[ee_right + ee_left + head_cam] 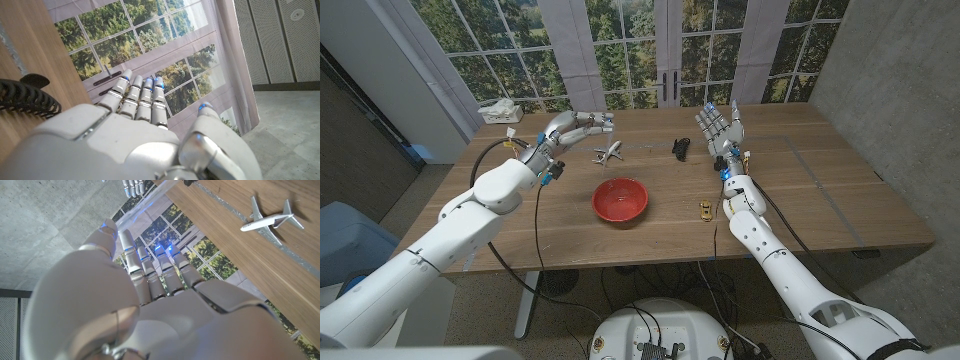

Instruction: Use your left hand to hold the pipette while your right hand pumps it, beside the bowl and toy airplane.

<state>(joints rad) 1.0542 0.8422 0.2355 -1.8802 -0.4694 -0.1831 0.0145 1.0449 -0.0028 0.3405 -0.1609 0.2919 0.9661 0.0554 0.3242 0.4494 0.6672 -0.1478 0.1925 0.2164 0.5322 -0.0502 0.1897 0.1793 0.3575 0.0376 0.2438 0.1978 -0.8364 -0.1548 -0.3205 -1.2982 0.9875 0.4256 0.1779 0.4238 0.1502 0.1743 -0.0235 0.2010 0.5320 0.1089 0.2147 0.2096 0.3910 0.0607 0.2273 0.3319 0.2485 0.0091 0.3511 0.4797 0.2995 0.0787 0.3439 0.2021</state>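
Both arms: glossy white moulded shells, black cables alongside. Left hand (567, 130) & right hand (720, 127): silver-grey segmented fingers (165, 272), blue-lit tips.

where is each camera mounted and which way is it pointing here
Head view: sits on the robot's head, looks down at the wooden table, the red round bowl and both arms.
Left wrist view: on the left wrist, looks along the palm of the left hand toward the windows.
Right wrist view: on the right wrist, looks along the right hand toward the windows.
Shared: the small white toy airplane shows in the head and left wrist views.
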